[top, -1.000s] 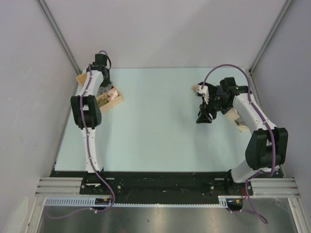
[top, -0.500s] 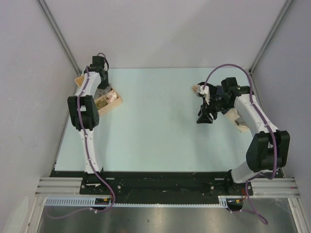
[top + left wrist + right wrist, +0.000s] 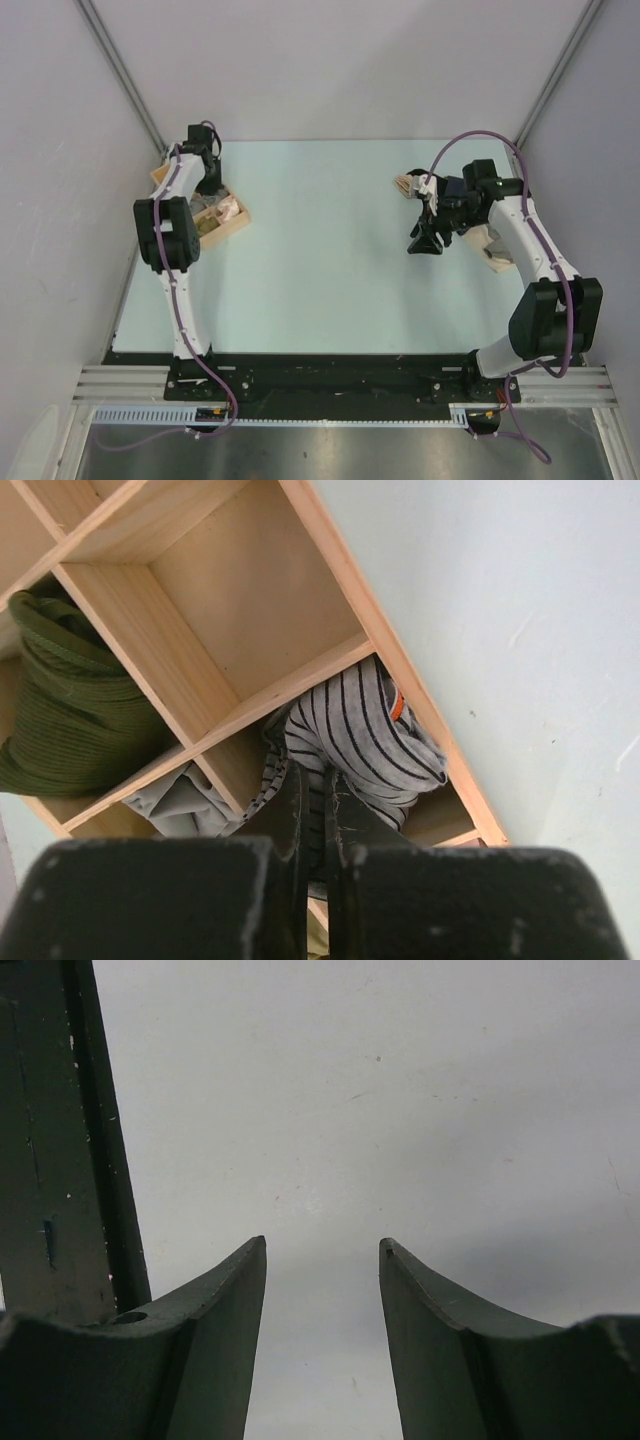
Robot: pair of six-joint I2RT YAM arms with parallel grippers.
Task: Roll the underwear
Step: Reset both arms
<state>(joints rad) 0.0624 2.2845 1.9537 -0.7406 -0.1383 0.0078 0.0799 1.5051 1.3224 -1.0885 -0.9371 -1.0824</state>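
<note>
Item: underwear point(image 3: 365, 735), grey striped, bunched in a cell of the wooden box point(image 3: 140, 645), against the wall that borders the table point(image 3: 520, 590).
Neighbouring cells: green garment point(image 3: 60, 710); beige-grey garment point(image 3: 180, 800).
Left pincer point(image 3: 315, 775): fingers together, tips at the striped cloth; cannot tell whether a fold is caught.
Right pincer point(image 3: 322, 1260): fingers apart, nothing between them, above bare table, well apart from the box.

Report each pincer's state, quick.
Left pincer: shut, pinching the striped underwear in the wooden box.
Right pincer: open, holding nothing.
</note>
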